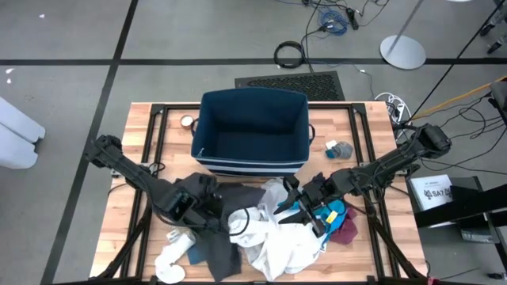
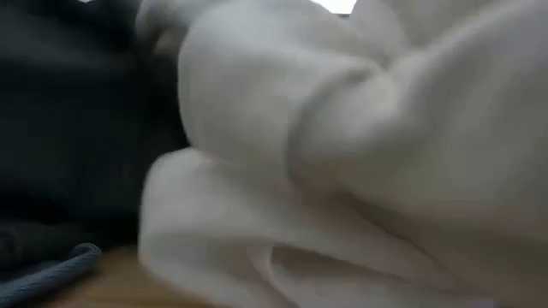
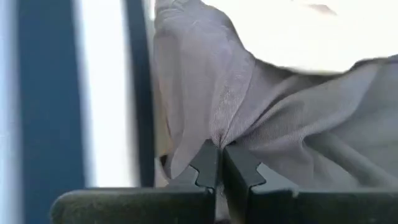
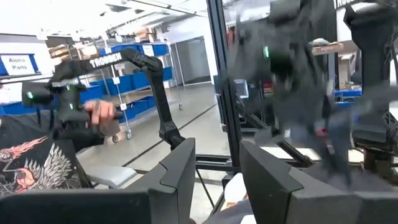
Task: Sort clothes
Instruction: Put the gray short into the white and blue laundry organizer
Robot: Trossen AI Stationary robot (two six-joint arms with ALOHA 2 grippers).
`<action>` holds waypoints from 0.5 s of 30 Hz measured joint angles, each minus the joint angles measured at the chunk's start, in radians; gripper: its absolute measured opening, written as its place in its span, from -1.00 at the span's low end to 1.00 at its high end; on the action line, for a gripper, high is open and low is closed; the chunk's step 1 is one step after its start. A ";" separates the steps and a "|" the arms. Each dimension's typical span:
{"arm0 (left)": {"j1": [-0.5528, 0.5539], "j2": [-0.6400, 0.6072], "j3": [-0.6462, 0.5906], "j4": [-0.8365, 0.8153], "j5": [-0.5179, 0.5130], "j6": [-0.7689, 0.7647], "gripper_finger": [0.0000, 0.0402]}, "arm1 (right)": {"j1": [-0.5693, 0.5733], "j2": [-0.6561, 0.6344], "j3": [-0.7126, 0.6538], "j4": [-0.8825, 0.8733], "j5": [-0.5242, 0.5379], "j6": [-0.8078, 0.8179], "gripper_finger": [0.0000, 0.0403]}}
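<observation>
Left claw [image 3: 221, 163] pinched together on dark grey garment [image 3: 280, 118] just before bin [image 1: 252, 131], clothes [image 1: 273, 233] heaped between both claws, right claw [image 4: 217, 180] raised, fingers apart, empty

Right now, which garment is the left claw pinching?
The dark grey fabric garment, creased between the shut left claw; the white garment lies beside it.

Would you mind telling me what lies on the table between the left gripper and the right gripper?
In the high view, a crumpled white fabric garment fills the stretch between the left gripper, pinched shut on grey fabric, and the right gripper.
</observation>
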 joint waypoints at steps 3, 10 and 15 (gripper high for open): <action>0.000 0.000 0.128 -0.088 -0.072 0.021 -0.94 | 0.000 0.000 0.000 -0.008 0.000 0.000 -0.42; 0.001 0.000 0.386 -0.144 -0.161 0.077 -0.94 | 0.000 0.000 0.000 -0.032 0.000 -0.018 -0.42; 0.001 0.000 0.541 -0.140 -0.214 0.098 -0.94 | 0.000 0.000 0.000 -0.042 -0.001 -0.022 -0.42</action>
